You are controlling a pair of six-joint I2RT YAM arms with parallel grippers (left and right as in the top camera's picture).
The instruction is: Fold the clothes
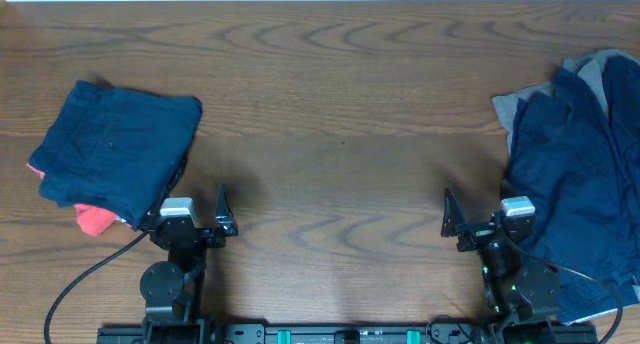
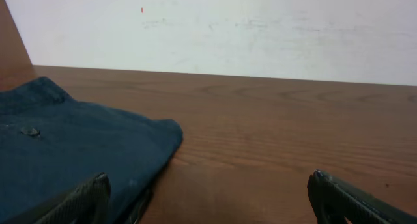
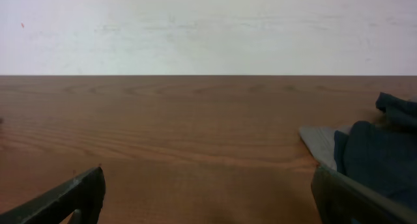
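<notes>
While L gripper (image 2: pixel 212 201) gapes, navy shorts (image 2: pixel 71 146) folded alongside.

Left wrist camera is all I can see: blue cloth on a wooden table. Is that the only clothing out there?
Observer: No. A loose, unfolded navy garment lies heaped at the right end of the table.
Operator: Anything else in that heap?
Observer: A grey garment pokes out from under its far left edge.
Operator: And my blue cloth?
Observer: Those are folded navy shorts, and a coral-red piece peeks out from beneath their near corner.
</notes>
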